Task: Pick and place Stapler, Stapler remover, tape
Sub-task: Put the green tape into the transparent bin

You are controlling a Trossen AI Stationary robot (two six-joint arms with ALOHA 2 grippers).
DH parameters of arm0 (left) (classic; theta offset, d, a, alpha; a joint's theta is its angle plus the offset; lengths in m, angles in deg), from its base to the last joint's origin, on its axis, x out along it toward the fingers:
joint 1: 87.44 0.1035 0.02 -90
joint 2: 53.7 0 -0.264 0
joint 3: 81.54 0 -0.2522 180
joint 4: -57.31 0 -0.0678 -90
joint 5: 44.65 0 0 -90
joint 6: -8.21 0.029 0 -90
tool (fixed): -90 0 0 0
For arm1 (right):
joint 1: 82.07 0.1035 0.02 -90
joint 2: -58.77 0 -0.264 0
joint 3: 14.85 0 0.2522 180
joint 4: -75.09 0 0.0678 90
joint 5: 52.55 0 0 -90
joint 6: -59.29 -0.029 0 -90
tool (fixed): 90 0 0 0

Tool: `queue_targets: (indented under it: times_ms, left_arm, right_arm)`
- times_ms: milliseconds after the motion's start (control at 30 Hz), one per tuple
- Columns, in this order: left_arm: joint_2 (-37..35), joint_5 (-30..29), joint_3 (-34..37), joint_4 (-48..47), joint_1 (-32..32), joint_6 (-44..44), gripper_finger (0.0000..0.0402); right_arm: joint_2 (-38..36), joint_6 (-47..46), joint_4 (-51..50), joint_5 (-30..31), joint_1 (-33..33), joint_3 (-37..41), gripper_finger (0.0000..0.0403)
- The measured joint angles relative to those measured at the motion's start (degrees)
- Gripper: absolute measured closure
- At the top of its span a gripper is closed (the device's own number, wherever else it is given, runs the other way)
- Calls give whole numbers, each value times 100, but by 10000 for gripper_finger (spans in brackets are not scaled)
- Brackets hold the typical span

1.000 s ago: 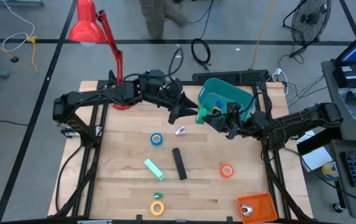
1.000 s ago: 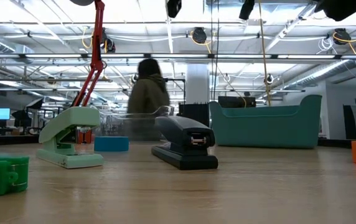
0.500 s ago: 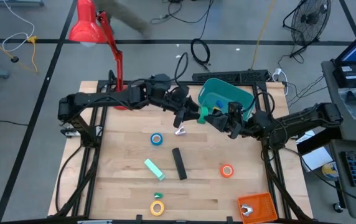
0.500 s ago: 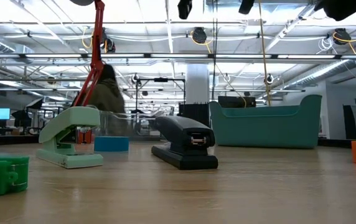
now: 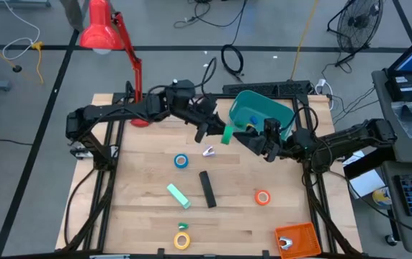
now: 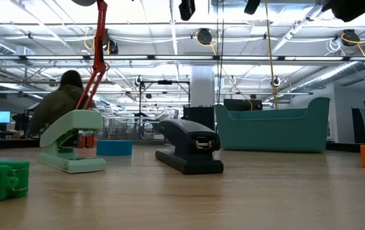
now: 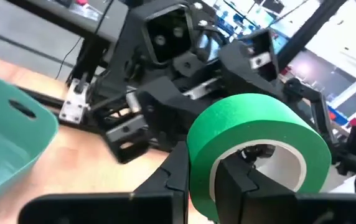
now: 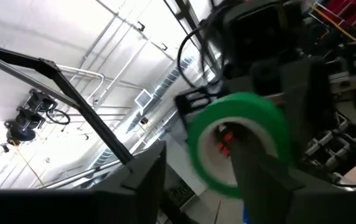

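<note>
Green tape roll (image 7: pixel 252 134) just swapped over: left pincer (image 5: pixel 217 134) now grips it, right pincer (image 5: pixel 253 141) has let go. Looks like a mid-air handoff above the worktop (image 5: pixel 141 180), beside the teal bin (image 5: pixel 260 111).

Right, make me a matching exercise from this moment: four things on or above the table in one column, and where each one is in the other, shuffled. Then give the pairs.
Things:
1. green tape roll
2. black stapler
3. orange tape roll
4. teal bin

Places:
A. lying near the middle of the table
B. at the table's far edge, toward the right arm's side
C. held in the air in the left gripper
D. flat on the table, on the right arm's side of the black stapler

Pairs: 1-C, 2-A, 3-D, 4-B
</note>
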Motion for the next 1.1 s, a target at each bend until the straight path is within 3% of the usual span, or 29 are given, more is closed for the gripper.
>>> queue_targets:
  times_ms: [100,200,500,800,1100]
  left_arm:
    - [-226,-106,4,-813,177,3,363]
    - [-454,-600,-15,-1930,504,253,363]
    - [-78,-2088,-2,-4802,2040,586,363]
    - [810,-2118,0,-5120,3265,1376,363]
    - [1444,-2556,1,-5930,3600,2779,363]
  right_arm:
    - [-36,6,-38,2,4,0,199]
    - [-32,16,-137,1,4,0,184]
    - [-34,197,-262,31,4,0,191]
    - [-34,229,-265,80,97,0,200]
    - [-34,383,-266,335,389,0,202]
